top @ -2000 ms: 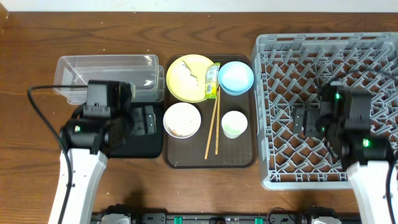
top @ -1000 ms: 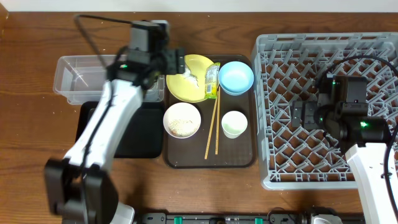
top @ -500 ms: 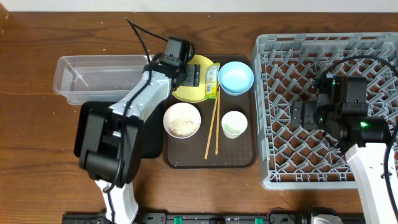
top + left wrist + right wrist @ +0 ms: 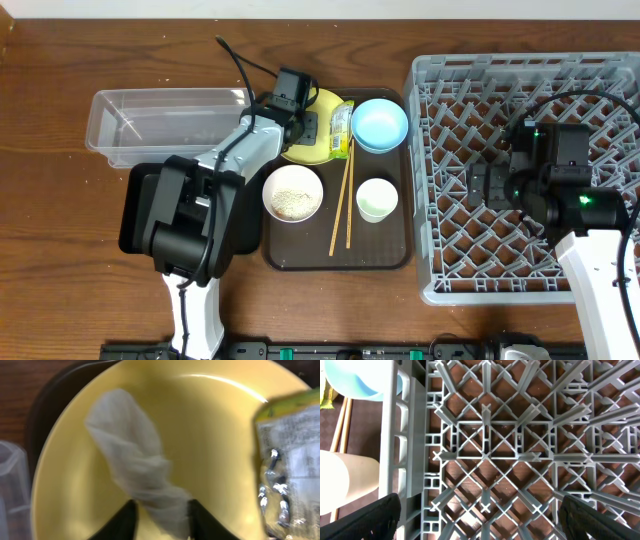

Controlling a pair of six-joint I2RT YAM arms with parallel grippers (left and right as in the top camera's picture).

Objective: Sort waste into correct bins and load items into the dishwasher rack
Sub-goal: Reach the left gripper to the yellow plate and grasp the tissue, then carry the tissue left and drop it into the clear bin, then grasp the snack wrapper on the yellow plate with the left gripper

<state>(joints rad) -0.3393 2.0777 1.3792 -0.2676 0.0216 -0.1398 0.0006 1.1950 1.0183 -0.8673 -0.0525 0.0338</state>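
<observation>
Brown serving tray (image 4: pixel 375 250) sits mid-tabletop (image 4: pixel 60 270) and serves as the reference for all positions. "Far" means the top of the overhead view.

- Yellow plate (image 4: pixel 322 99) is on the tray's far-left corner.
- Left gripper (image 4: pixel 306 126) is low over the plate. In the wrist view the jaws are spread, with one finger (image 4: pixel 125 522) on each side of the lower end of the crumpled white tissue (image 4: pixel 135 460).
- The tissue lies on the plate's bare face. Whether the fingers touch it cannot be told.
- Green-and-yellow snack wrapper (image 4: pixel 342 128) is at the tray's far edge. It overlaps the plate's right rim and lies between the plate and the light blue bowl (image 4: pixel 379 123).
- The blue bowl is on the tray's far-right corner.
- White bowl (image 4: pixel 268 185) is on the tray's near-left part, with rice grains (image 4: pixel 293 200) inside.
- Small white cup (image 4: pixel 376 199) is on the tray's right half, on the near side of the blue bowl.
- Two wooden chopsticks (image 4: pixel 341 205) lie lengthwise down the tray's middle, between the white bowl and the cup.
- Clear plastic tub (image 4: pixel 150 125) is left of the tray on the far side.
- Black tray (image 4: pixel 132 210) is left of the brown tray on the near side, partly under the left arm.
- Grey dishwasher rack (image 4: pixel 424 200) is just beside the tray on its right.
- Right gripper (image 4: pixel 482 186) is over the rack's left part, jaws wide apart above the lattice floor and holding nothing.
</observation>
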